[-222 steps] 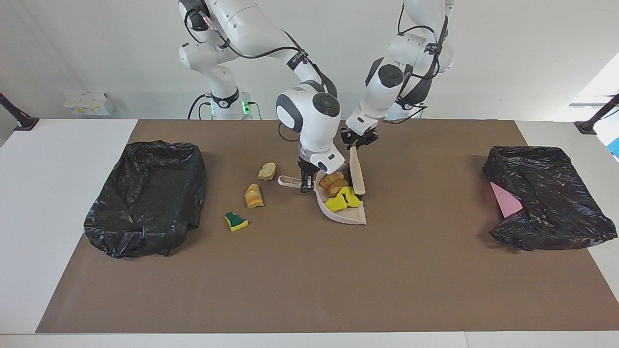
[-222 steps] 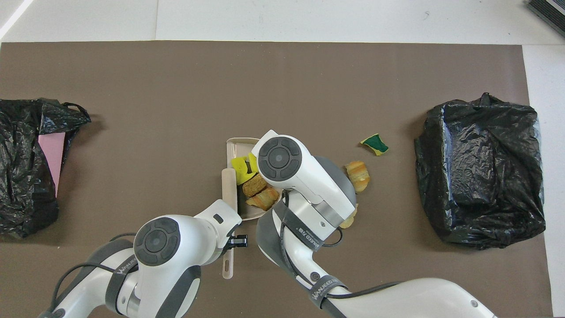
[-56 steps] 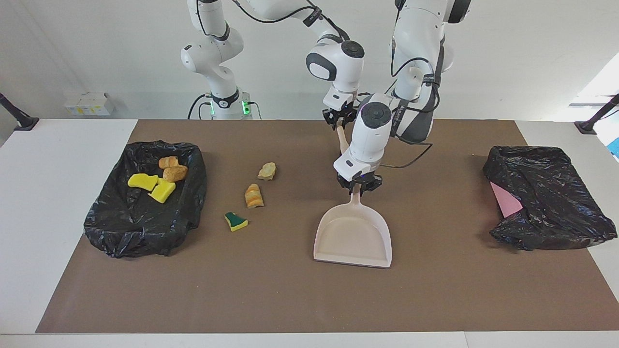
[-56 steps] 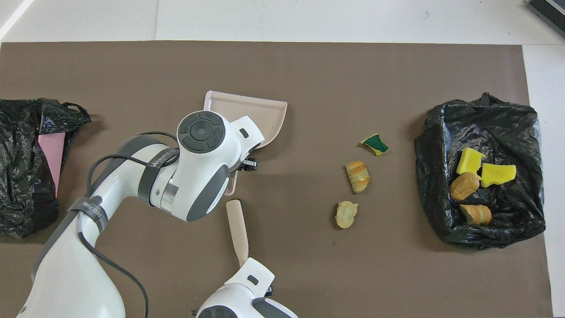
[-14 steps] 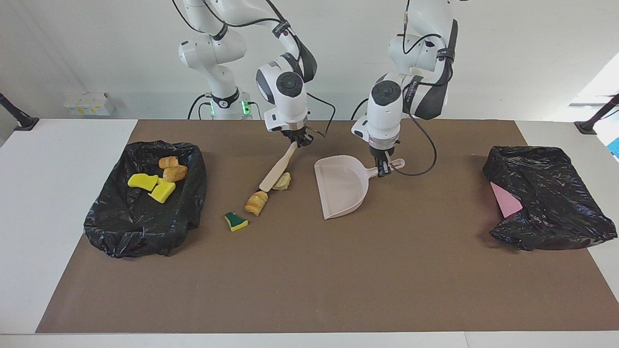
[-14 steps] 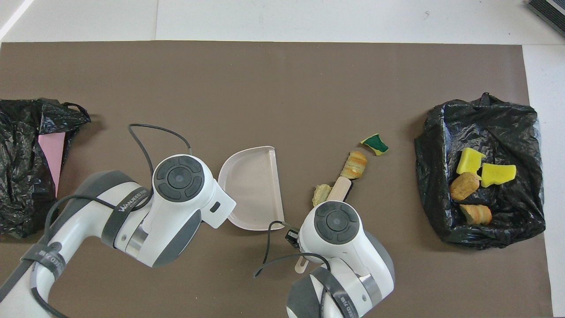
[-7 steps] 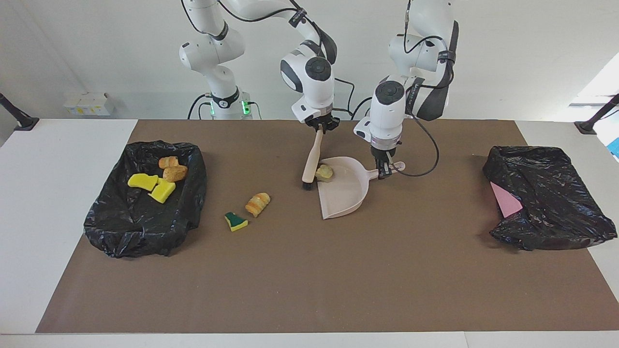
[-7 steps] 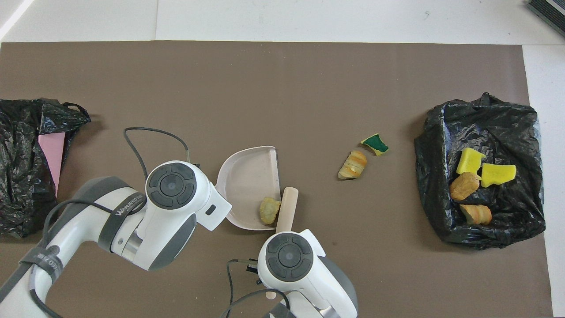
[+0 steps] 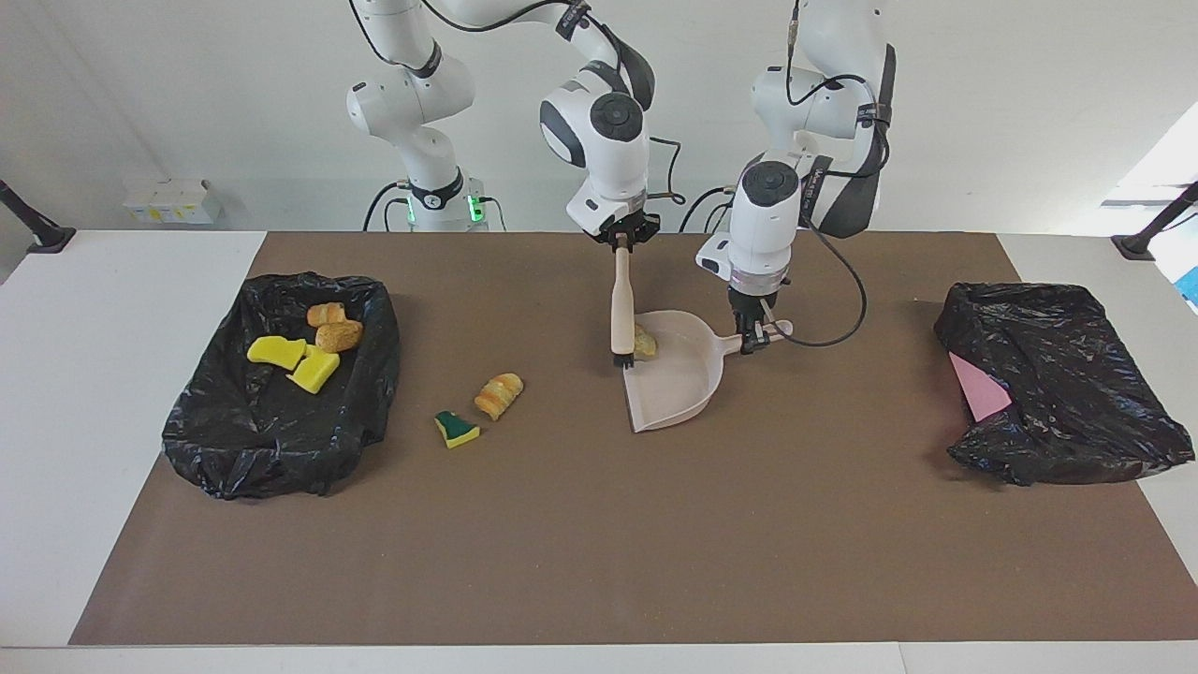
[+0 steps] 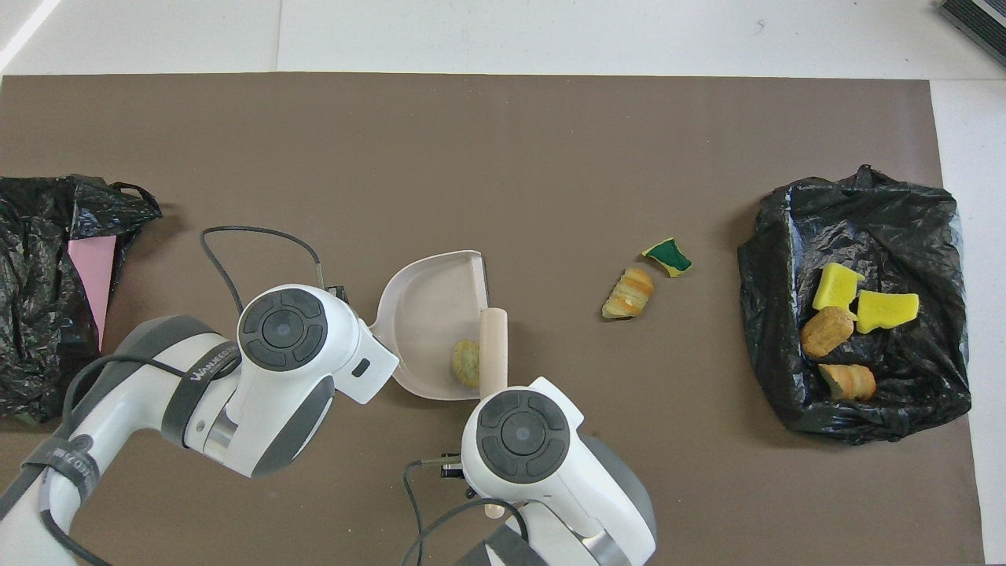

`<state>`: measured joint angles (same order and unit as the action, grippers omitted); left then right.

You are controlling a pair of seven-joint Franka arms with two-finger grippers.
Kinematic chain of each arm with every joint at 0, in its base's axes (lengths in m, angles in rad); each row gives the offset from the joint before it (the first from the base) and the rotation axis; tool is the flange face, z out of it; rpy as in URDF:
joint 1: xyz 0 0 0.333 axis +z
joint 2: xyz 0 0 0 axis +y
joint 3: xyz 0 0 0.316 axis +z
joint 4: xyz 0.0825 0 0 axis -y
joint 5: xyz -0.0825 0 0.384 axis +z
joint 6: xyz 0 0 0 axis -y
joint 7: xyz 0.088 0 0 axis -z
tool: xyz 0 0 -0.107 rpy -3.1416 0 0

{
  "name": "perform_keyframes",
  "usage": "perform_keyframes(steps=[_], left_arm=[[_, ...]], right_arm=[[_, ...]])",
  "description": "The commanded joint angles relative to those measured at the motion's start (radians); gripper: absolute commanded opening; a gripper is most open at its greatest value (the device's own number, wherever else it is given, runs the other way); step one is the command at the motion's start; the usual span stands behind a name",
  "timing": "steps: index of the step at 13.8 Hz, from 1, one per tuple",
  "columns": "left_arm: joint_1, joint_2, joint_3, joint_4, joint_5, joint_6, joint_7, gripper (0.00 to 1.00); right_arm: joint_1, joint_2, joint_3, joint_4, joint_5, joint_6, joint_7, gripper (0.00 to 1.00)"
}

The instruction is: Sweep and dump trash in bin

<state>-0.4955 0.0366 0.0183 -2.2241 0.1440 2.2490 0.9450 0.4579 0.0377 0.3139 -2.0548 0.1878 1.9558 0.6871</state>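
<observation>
My right gripper (image 9: 620,241) is shut on the handle of a beige brush (image 9: 620,309), which is held roughly level with its bristles at the dustpan's mouth. My left gripper (image 9: 752,339) is shut on the handle of the pale pink dustpan (image 9: 679,384), which lies flat on the mat. One pale yellow scrap (image 9: 645,342) lies inside the pan beside the brush (image 10: 493,346), and it also shows in the overhead view (image 10: 466,363). An orange bread lump (image 9: 498,394) and a green-backed sponge chunk (image 9: 456,429) lie on the mat toward the right arm's end. Several scraps (image 9: 314,351) lie in the bin (image 9: 281,440).
The bin is lined with a black bag and sits at the right arm's end of the brown mat (image 9: 599,543). A second black bag (image 9: 1067,412) with a flat pink sheet (image 9: 978,391) sits at the left arm's end.
The brush has swung slightly and pushed the pale scrap deeper into the dustpan. The dustpan has shifted slightly toward the left arm's end.
</observation>
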Motion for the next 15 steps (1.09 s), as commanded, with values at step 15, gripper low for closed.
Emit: perform_keyframes(steps=[15], left_arm=[[-0.009, -0.035, -0.006, -0.036, -0.017, 0.02, -0.133, 0.0]], right_arm=[[-0.452, 0.087, 0.005, 0.044, -0.515, -0.175, -0.271, 0.0]])
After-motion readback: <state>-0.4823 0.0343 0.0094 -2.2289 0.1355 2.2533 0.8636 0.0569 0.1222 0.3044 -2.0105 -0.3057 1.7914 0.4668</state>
